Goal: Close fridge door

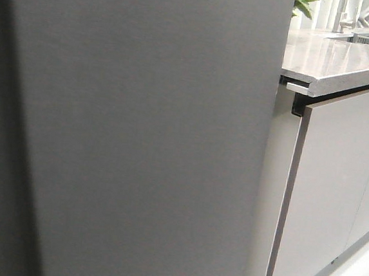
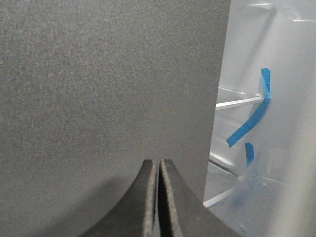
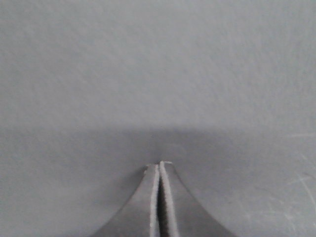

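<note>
Fridge door [image 1: 139, 134] fills the front view from 9 to 1 o'clock, nearest the lens; cabinet fronts [image 1: 335, 190] at 3. It stands ajar — left wrist view shows blue tape [image 2: 249, 121] on a bin past its edge. Risk, judged: tips skid off the smooth face, so the door stalls short of shut. Left gripper [image 2: 159, 163] jaws pressed together, tips at the door; right gripper [image 3: 159, 165] likewise, holding nothing.

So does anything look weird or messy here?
Yes: strips of blue tape are stuck on the clear shelves inside the fridge, and one strip is bent. The fridge door looks fine.
</note>
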Available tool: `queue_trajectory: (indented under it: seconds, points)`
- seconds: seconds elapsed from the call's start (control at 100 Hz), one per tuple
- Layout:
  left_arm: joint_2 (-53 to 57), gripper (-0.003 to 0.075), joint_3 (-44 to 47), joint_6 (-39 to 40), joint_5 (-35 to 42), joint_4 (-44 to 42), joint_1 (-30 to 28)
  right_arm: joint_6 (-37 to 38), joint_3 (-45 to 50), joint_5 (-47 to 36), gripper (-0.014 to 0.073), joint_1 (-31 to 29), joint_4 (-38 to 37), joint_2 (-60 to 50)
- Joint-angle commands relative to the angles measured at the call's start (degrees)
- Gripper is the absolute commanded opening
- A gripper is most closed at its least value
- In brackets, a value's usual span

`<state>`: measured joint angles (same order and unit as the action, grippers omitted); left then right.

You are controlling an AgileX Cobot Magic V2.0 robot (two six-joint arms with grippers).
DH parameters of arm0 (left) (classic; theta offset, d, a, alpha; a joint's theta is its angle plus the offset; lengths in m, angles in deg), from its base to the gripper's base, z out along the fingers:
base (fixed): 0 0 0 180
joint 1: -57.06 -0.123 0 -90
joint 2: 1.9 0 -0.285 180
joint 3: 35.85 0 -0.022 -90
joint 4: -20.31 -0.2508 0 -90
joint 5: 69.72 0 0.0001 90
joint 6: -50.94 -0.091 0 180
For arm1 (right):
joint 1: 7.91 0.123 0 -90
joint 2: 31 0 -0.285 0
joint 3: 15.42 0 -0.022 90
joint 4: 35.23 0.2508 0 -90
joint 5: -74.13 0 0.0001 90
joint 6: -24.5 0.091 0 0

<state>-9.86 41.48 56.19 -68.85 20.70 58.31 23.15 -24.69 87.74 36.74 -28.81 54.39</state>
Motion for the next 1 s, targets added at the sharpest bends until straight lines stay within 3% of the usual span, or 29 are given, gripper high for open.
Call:
queue_trajectory:
  seconds: [0.0, 0.23, 0.56, 0.76, 0.99]
  points:
    - [-1.1, -0.0021, 1.6, 0.2, 4.4, 0.1, 0.1, -0.5, -4.9, -7.0, -0.0076, -0.1, 0.0, 2.1]
    - [-1.1, -0.0021, 1.6, 0.2, 4.4, 0.1, 0.1, -0.5, -11.0, -10.6, -0.0076, -0.1, 0.0, 10.4]
    - [-1.1, -0.0021, 1.6, 0.2, 4.4, 0.1, 0.1, -1.1, -11.3, -14.7, -0.0076, -0.4, -0.6, 13.5]
    - [-1.1, -0.0021, 1.6, 0.2, 4.4, 0.1, 0.1, -6.0, -8.7, -14.7, -0.0076, -1.9, -1.8, 9.6]
    - [-1.1, -0.0021, 1.6, 0.2, 4.4, 0.1, 0.1, -6.0, 2.8, -16.6, -0.0076, -6.5, -3.5, -1.4]
